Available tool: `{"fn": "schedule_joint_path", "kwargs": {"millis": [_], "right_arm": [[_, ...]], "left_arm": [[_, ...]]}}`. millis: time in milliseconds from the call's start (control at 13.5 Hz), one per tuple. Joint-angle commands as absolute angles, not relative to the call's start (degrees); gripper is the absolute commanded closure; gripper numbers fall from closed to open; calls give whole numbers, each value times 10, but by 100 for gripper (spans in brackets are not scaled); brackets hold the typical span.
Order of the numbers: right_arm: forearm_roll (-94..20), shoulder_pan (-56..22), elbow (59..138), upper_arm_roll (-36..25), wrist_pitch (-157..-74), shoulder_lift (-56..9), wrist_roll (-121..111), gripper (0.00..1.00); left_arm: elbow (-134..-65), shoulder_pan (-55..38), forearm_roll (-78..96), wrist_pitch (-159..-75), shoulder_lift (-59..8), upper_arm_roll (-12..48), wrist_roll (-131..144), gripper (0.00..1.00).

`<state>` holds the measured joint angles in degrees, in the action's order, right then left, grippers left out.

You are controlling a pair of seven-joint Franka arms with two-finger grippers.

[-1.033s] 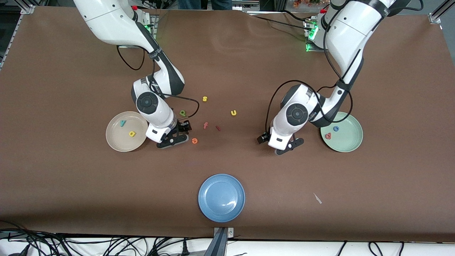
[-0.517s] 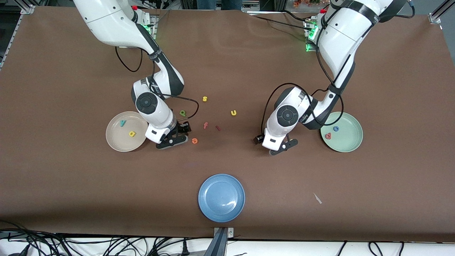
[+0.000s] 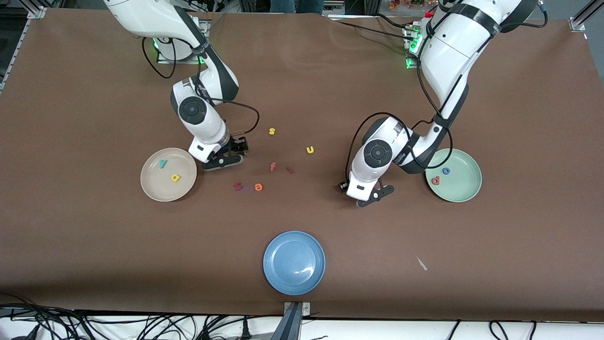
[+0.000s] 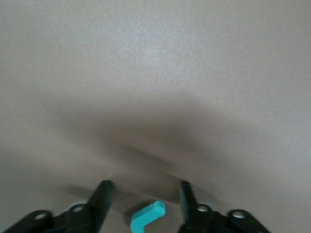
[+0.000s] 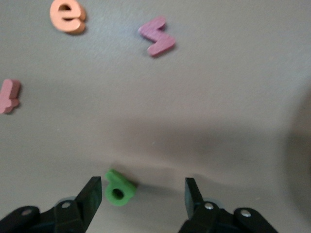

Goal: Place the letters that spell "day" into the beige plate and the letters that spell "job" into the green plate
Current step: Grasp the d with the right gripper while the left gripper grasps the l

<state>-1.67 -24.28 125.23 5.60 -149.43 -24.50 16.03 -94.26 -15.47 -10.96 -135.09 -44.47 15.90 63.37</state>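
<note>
The round cream-beige plate holds a teal foam "y" at 11 o'clock and a yellow foam round-bowled letter near centre. The pale mint-green plate carries a blue foam ring "o" and, at its 8 to 9 o'clock, a salmon-red bowl-and-stem letter. A green foam round-bowled letter and a teal hook-shaped foam "j" lie flat on the desk.

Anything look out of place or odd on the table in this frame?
Only a small pale scrap lying on the brown table, nearer the front camera than the green plate. It looks like stray debris rather than a letter.
</note>
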Motion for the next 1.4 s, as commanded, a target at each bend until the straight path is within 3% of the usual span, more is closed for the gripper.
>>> {"fn": "schedule_joint_path", "kwargs": {"millis": [0,517,664,812,1033,1329], "right_arm": [[-11,-264,1269,63,-1513,-236,208,23],[-11,-265,1279,63,-1560,-257,210,27],[-11,-265,1278,63,-1561,-259,209,36],[-9,-265,1280,63,-1561,-258,208,52],[-9,-265,1283,62,-1560,-258,207,69],[-9,-255,1282,62,-1540,-232,179,73]], "left_arm": [[-937,-163,-128,-1350,-453,152,657,42],[-940,-169,-129,-1348,-451,152,664,39],[-944,-170,-129,-1348,-451,152,665,39],[-945,-171,-129,-1347,-451,153,666,39],[-947,-176,-129,-1346,-451,153,677,39],[-947,-177,-129,-1339,-449,154,685,39]]}}
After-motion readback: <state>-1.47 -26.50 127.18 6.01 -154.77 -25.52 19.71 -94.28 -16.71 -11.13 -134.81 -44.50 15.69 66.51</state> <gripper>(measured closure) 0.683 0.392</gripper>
